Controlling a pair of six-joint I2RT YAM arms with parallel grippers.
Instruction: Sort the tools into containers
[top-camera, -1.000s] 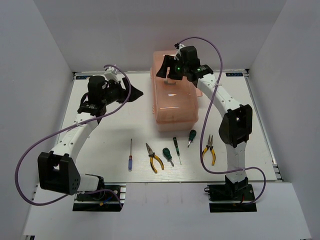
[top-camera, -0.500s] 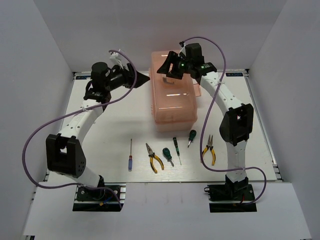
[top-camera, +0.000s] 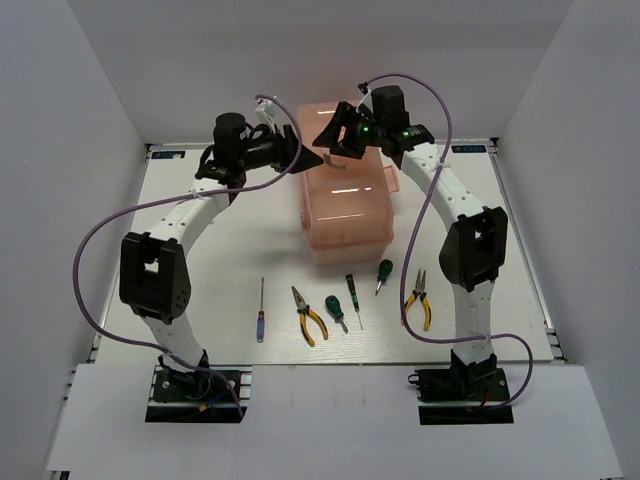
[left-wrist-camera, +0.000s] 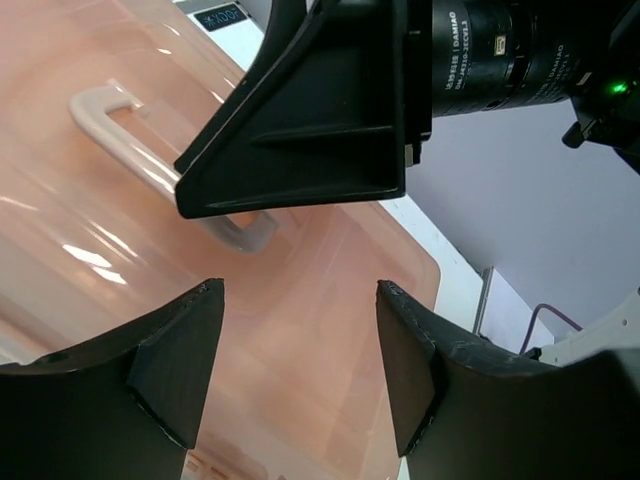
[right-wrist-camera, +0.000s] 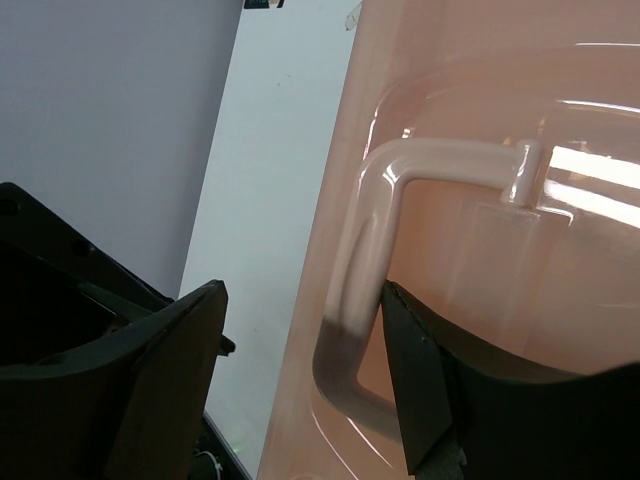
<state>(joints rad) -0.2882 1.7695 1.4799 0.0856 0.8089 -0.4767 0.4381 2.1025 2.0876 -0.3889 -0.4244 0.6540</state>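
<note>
So my left pincer (top-camera: 312, 160) & right pincer (top-camera: 328, 138) hang released, jaws wide, over the lid handle (right-wrist-camera: 450, 158) of the toolbox (top-camera: 350, 215), prob. to open it first; tools (top-camera: 311, 320) lie unsorted on the tabletop (top-camera: 200, 280).

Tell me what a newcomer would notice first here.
The big pink toolbox, centre back with its lid shut, draws the eye first. The left hand and right hand, both open, meet over its far end by the pale handle. Six tools lie in a row in front of it, untouched.
</note>
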